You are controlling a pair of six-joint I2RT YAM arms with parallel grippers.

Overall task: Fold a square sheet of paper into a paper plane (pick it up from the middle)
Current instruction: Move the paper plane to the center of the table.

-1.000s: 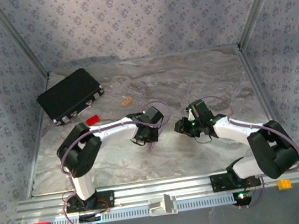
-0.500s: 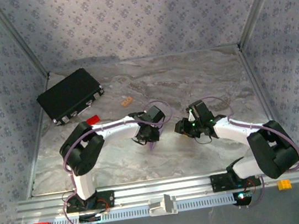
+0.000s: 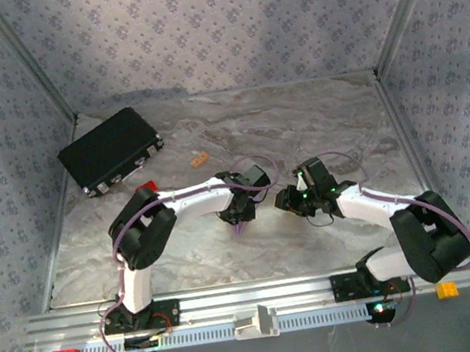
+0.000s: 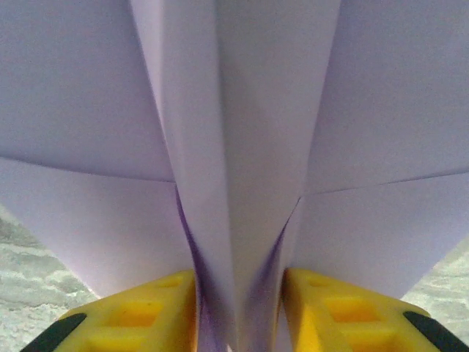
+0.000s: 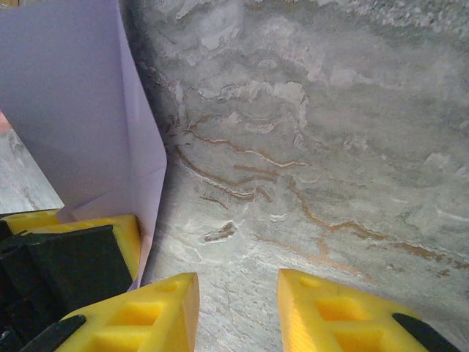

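The paper plane (image 4: 249,147) is pale lilac paper folded along a centre crease, with flaps spreading to both sides. My left gripper (image 4: 238,312) is opening around its folded keel, the yellow fingers (image 4: 139,319) on both sides of it. From above, the left gripper (image 3: 242,213) sits mid-table with a lilac tip (image 3: 240,226) showing beneath it. My right gripper (image 3: 284,201) faces it from the right, a short gap away. In the right wrist view the right gripper (image 5: 238,308) is open over bare marble, and the paper (image 5: 73,110) stands upright at its left.
A black case (image 3: 110,150) lies at the back left. A small red block (image 3: 145,189) sits by the left arm's elbow and a small tan block (image 3: 199,158) lies behind the grippers. Patterned walls enclose the marble table (image 3: 323,120).
My left gripper has barely shifted, keeping about the same gap to the right gripper. The right arm has barely moved.
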